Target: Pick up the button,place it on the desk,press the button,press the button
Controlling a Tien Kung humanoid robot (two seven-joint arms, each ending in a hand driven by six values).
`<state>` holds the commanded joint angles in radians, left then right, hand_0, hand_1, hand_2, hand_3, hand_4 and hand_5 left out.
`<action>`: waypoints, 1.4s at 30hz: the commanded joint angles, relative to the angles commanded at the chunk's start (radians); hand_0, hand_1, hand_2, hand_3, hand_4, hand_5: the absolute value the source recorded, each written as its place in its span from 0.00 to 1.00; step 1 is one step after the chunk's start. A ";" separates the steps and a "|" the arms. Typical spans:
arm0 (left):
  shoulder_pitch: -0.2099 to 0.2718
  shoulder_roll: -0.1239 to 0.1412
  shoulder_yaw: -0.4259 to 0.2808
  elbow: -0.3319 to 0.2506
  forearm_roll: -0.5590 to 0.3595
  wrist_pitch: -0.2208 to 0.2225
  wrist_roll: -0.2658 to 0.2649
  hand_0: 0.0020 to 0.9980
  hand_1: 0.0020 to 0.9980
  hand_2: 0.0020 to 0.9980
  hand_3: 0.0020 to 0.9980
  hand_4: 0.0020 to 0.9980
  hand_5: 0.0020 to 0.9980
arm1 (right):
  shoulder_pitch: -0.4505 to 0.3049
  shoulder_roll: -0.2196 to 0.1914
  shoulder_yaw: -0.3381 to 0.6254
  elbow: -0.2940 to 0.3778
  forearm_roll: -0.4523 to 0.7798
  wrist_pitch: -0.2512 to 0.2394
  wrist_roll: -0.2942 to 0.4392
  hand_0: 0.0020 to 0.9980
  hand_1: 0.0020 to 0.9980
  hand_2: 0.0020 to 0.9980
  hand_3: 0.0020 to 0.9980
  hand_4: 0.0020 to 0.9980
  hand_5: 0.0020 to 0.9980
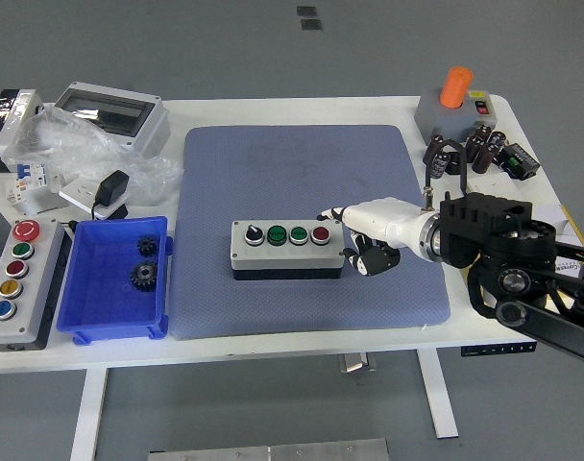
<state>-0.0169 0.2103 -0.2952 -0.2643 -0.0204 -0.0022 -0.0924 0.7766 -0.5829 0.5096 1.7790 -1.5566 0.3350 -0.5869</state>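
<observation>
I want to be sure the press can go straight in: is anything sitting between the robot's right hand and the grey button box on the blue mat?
Nothing visible. The right hand is at the right end of the button box, fingertip near the red button; only bare blue mat around them.
</observation>
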 joint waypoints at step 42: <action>-0.003 0.003 0.004 0.000 -0.005 -0.002 -0.008 0.64 0.66 0.60 0.58 0.51 0.14 | 0.010 0.037 -0.042 -0.104 0.029 0.006 0.009 0.35 0.33 0.25 1.00 0.28 0.04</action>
<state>-0.0195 0.2133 -0.2917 -0.2643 -0.0258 -0.0047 -0.1005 0.7865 -0.5454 0.4674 1.6747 -1.5273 0.3406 -0.5775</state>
